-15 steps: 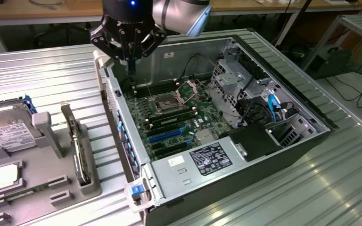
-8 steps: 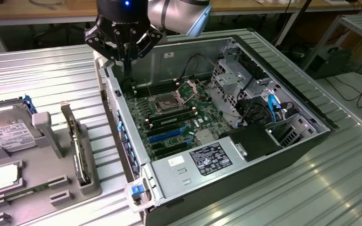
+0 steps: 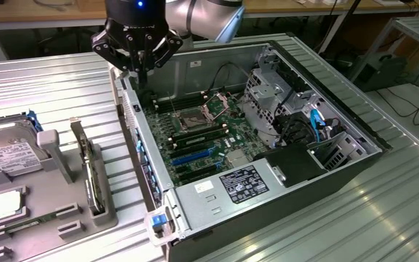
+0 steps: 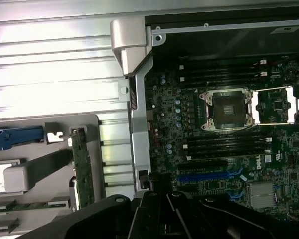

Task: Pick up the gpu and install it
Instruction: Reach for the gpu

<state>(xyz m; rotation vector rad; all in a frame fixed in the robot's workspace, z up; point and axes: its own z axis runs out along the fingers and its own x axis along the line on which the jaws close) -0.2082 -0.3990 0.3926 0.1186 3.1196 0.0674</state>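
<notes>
Ribbed metal counter (image 3: 355, 229) runs closest to the lens, carrying an open computer case (image 3: 297, 207) lying on its side, motherboard (image 3: 202, 136) exposed. Just beside the case, toward the exterior view's left, sits a grey parts holder (image 3: 46, 210). Above the case's left wall hovers the arm's claw (image 3: 142, 76), fingers pressed together and pinching nothing. A hard drive (image 3: 9, 150) rests in the holder, and the gpu (image 3: 91, 180) stands on edge in a holder slot, silver bracket at its far end, well apart from the claw

A silver hard drive (image 3: 7, 148) rests in a grey holder (image 3: 46, 204) on the ribbed metal table (image 3: 42, 82).
</notes>
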